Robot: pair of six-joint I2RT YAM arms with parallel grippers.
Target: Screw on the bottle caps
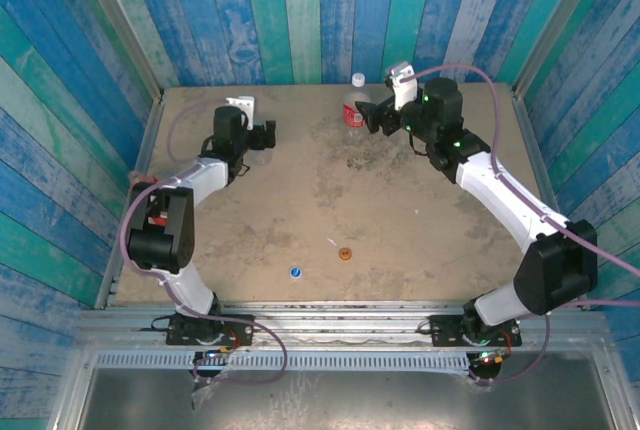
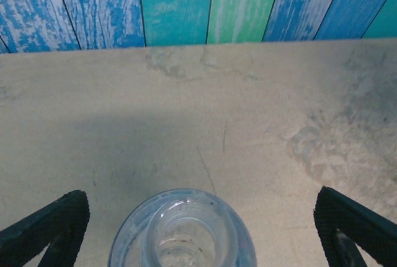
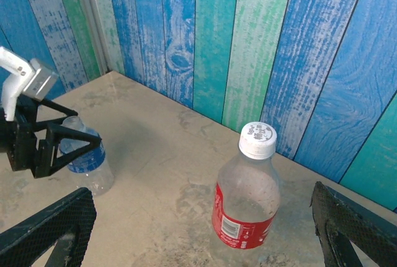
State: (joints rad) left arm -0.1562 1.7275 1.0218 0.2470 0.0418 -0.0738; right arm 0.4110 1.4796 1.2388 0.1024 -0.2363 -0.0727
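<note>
L gripper (image 2: 200,208): released, jaws spread wide. Its 2 fingers (image 2: 56,217) stand either side of the blue-label bottle (image 2: 183,233) w/ clear gaps on both sides, so nothing is gripped. The bottle sits btwn the fingers, close in under the wrist cam. Its mouth is open, no cap on it. In the R wrist view the same bottle stands upright w/ the L fingers straddling its upper part. Ahead of the L gripper is bare sandy table (image 2: 248,105), then the blue/green plank wall (image 2: 180,6).

R gripper (image 3: 200,195): also released, jaws wide apart, holding nothing. The red-label bottle (image 3: 245,208) stands upright just ahead of it, btwn the lines of its 2 fingers but nearer the one on the view's right, touching neither. Its white cap (image 3: 257,140) sits on the neck; can't tell how tight. The wall is close behind that bottle. The L gripper and its bottle are off to the R gripper's left, well apart.

The other 2 caps lie loose on the table, well behind both grippers, toward the arm bases: blue cap (image 1: 296,271) and orange cap (image 1: 345,254), near each other, not touching. A thin white scrap (image 1: 331,241) lies just beside the orange cap.
</note>
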